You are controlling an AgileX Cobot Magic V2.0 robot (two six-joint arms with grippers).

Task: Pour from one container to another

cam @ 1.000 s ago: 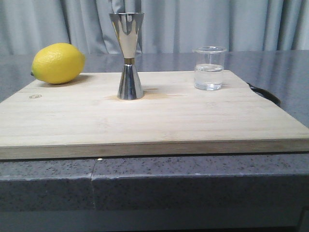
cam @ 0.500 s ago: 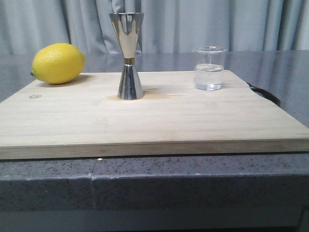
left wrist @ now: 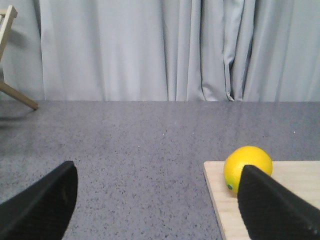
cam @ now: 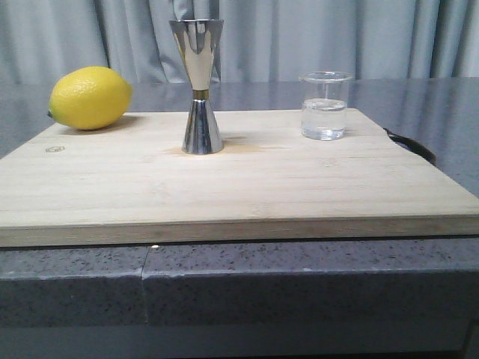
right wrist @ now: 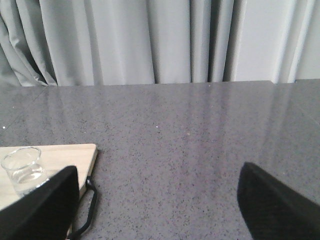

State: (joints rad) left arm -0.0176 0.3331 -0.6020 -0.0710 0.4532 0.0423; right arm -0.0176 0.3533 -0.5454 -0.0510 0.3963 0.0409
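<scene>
The small clear glass beaker, holding some clear liquid, stands upright at the back right of the wooden board. It also shows in the right wrist view as the beaker, beside one black finger. The steel hourglass jigger with a gold waist band stands upright mid-board. Neither arm appears in the front view. My left gripper is open over the grey counter left of the board, with nothing between its fingers. My right gripper is open over the counter right of the board, also empty.
A yellow lemon lies at the board's back left corner, seen also as the lemon in the left wrist view. A black loop handle sticks out from the board's right edge. Grey curtains hang behind the counter; a wooden frame stands far left.
</scene>
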